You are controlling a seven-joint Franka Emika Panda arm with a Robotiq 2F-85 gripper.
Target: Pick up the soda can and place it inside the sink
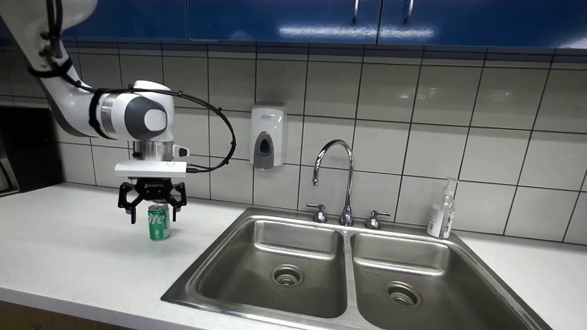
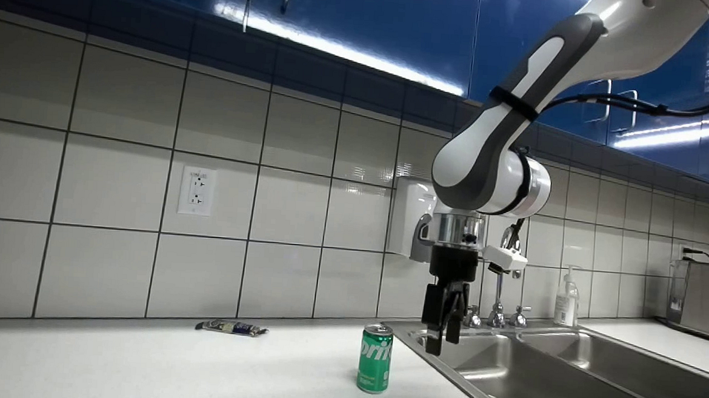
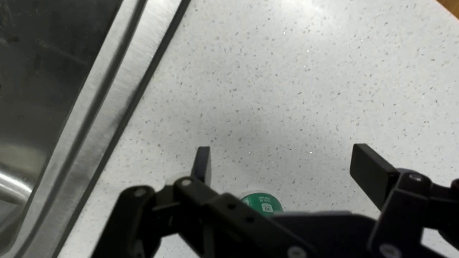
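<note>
The green soda can [image 1: 159, 224] stands upright on the white counter, left of the sink [image 1: 350, 284]. It also stands upright in an exterior view [image 2: 374, 361]. My gripper [image 1: 154, 220] points down, open and empty. Its fingers appear on either side of the can there, but elsewhere the gripper [image 2: 443, 344] hangs to the can's right, apart from it. In the wrist view the can [image 3: 264, 202] shows below the space between the fingertips [image 3: 281, 154], mostly hidden by the gripper's body. The sink rim [image 3: 122, 86] runs along the left there. The sink rim [image 2: 451, 380] is right of the can.
A curved chrome faucet [image 1: 351, 183] with two handles stands behind the sink. A clear pump bottle [image 1: 442, 211] is at its back right corner. A dispenser [image 1: 268, 135] hangs on the tiled wall. A wrapper [image 2: 232, 327] lies near the wall. Blue cabinets [image 1: 284, 18] hang above.
</note>
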